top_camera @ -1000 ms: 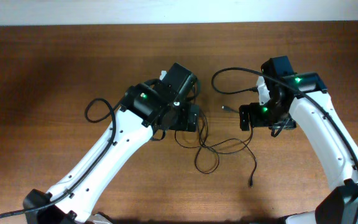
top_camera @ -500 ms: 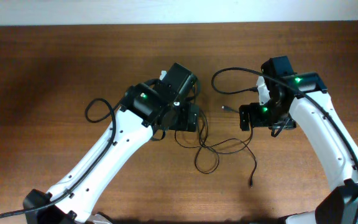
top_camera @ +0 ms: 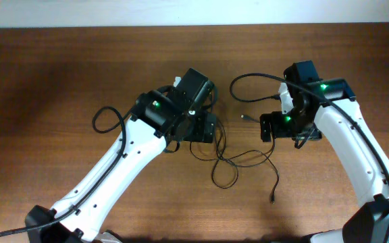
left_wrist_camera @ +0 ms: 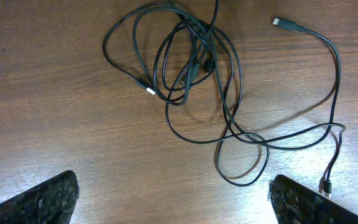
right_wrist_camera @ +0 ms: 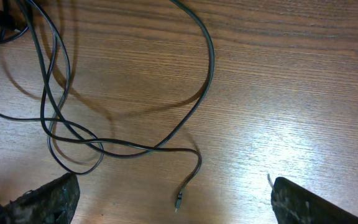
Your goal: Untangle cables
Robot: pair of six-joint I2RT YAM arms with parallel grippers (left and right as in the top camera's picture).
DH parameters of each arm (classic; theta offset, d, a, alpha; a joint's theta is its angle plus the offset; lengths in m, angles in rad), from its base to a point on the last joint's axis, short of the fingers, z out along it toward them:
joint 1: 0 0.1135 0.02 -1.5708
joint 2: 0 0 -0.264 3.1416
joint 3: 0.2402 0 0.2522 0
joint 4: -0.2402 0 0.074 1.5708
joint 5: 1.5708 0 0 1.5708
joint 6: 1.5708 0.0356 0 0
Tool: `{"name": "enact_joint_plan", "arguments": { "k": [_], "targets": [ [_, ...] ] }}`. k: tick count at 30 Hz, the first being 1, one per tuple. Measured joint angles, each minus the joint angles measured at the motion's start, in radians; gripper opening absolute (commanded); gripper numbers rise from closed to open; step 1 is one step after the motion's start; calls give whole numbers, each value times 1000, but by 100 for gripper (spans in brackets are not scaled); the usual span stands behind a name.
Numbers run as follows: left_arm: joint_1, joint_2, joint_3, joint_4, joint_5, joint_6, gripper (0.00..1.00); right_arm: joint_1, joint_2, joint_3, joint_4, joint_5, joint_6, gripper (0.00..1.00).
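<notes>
Overhead first: the cables [top_camera: 229, 160] lie on the surface [top_camera: 59, 67] between the two arms. The dense knot is tucked right against the left tool [top_camera: 204, 130]. Loose loops spread right and near from there, and one strand trails off to a trailing plug [top_camera: 273, 198] on the near side. The right tool [top_camera: 275, 127] sits just right of the loops, apart from them. So left is nearer the knot and right is nearer the free strands. Neither tool's opening can be read from this angle.

Left wrist: the fingers [left_wrist_camera: 42, 199] show at both lower corners, spread wide, nothing between them. The left tool [left_wrist_camera: 182, 208] is clear of the cables [left_wrist_camera: 191, 68], which sit ahead of it in the upper middle. The crossings are thickest at the far end. The bundle's long axis runs from there toward the lower right and ends in a single loop. One long strand arcs out right to a larger plug [left_wrist_camera: 288, 25].

Right wrist: the right tool [right_wrist_camera: 179, 205] is also spread wide and empty. The cables [right_wrist_camera: 73, 140] come in from the upper left. A thin end [right_wrist_camera: 179, 198] lies loose almost between the fingers [right_wrist_camera: 39, 199].

My read: right takes that thin end, left pins the knot, and the pull goes rightward, away from the knot.
</notes>
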Motion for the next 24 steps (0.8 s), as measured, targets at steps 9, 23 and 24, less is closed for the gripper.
{"name": "enact_joint_plan", "arguments": {
  "k": [9,23,24],
  "targets": [
    [0,0,0,153,-1,0,0,0,0,0,69,-5,1,84],
    [124,313,6,100,165,94,51,-75,0,0,138,-389,-98,72],
    [150,313,6,111,188,98,51,-121,0,0,139,-424,-98,74]
  ]
}}
